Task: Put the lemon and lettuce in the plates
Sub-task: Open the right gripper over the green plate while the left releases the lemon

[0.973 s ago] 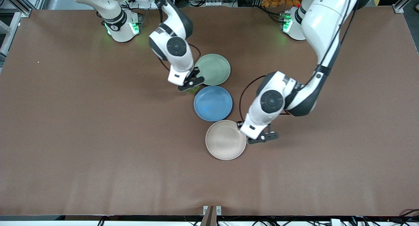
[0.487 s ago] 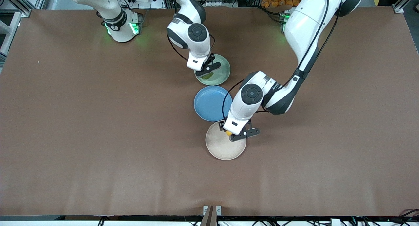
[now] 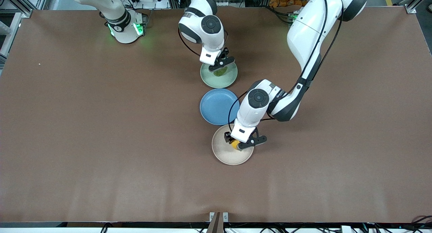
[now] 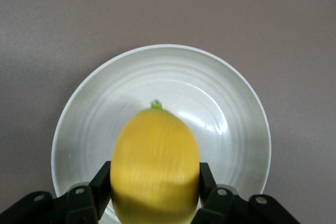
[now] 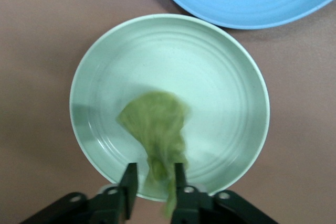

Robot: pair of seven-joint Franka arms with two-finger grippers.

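Since a moment ago I see both arms carried inward mid-worktop: left gripper (image 3: 240,145) pinching the firm, slippery lemon (image 3: 235,144) around its belly over the beige plate (image 3: 223,156), right gripper (image 3: 221,66) releasing the limp lettuce (image 3: 220,71) over the green plate (image 3: 211,80).

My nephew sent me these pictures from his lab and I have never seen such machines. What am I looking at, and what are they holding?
Two white robot arms stand at a brown table. The wide picture looks down from across the table; each close-up comes from a camera on one arm's wrist. Three plates lie in a row. The left gripper holds a yellow lemon over the beige-white plate, nearest the front camera. The right gripper is releasing a lettuce leaf over the pale green plate, farthest from it. The blue plate between them has nothing in it.
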